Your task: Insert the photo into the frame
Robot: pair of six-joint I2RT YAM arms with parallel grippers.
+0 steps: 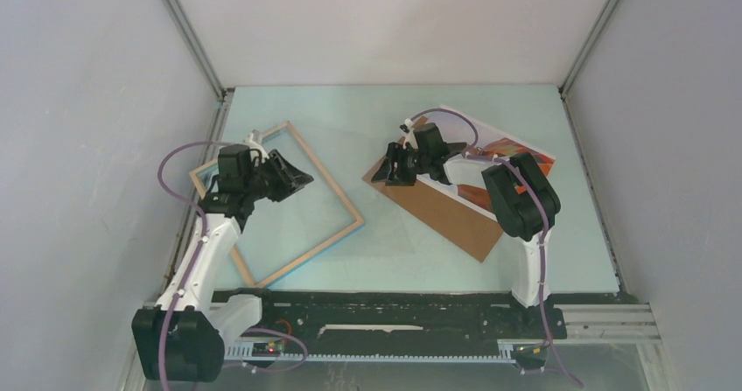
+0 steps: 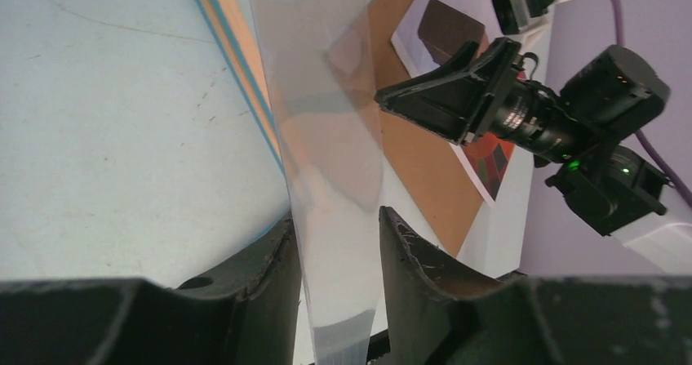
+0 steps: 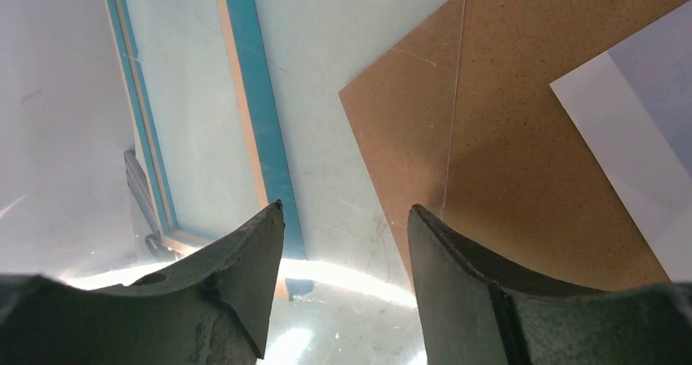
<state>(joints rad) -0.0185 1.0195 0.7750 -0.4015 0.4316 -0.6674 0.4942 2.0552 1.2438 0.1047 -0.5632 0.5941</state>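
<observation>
Left fingers stand apart around a clear plastic sheet, above the teal-faced light-wood frame. Right fingers gape empty over the brown board carrying the white-bordered photo.

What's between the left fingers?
A clear sheet stands between the left fingers, plainest in the left wrist view.

Soft, even light reaches you from above; shadows are faint. White glare washes the worktop in your right wrist view.
</observation>
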